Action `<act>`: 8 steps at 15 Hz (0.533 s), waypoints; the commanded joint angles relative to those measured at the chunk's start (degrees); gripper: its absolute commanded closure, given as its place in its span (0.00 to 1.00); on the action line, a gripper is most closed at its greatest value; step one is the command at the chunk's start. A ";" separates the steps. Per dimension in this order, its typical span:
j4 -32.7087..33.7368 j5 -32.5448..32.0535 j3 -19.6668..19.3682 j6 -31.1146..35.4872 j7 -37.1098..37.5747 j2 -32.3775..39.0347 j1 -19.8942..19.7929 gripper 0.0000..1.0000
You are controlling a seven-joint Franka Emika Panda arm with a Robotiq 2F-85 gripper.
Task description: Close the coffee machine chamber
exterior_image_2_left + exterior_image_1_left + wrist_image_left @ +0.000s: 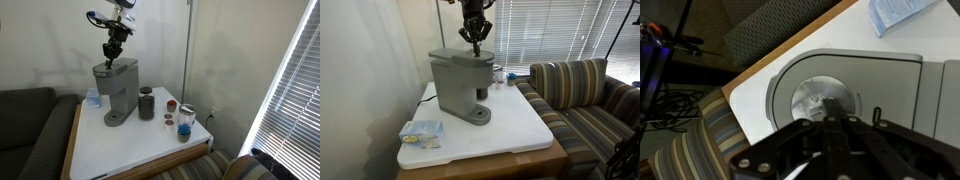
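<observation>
The grey coffee machine (455,88) stands on the white table top (515,130); it also shows in an exterior view (117,92). Its chamber lid (460,55) lies flat and level on top. In the wrist view I look straight down on a rounded grey part (855,70) with a shiny round centre. My gripper (473,42) hangs directly over the front of the lid, fingertips pressed together with nothing between them. It is just above or at the lid (113,57); I cannot tell whether it touches. The shut fingers fill the lower wrist view (827,104).
A blue-white packet (422,133) lies at the table's near corner beside the machine. A dark cup (147,103), a small red-topped thing (171,104) and a glass jar (186,122) stand to the machine's side. A striped sofa (585,95) borders the table. A lamp pole (187,50) rises behind.
</observation>
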 commanded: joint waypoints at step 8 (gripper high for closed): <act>-2.51 -0.24 -0.33 -2.66 2.53 -0.53 0.19 1.00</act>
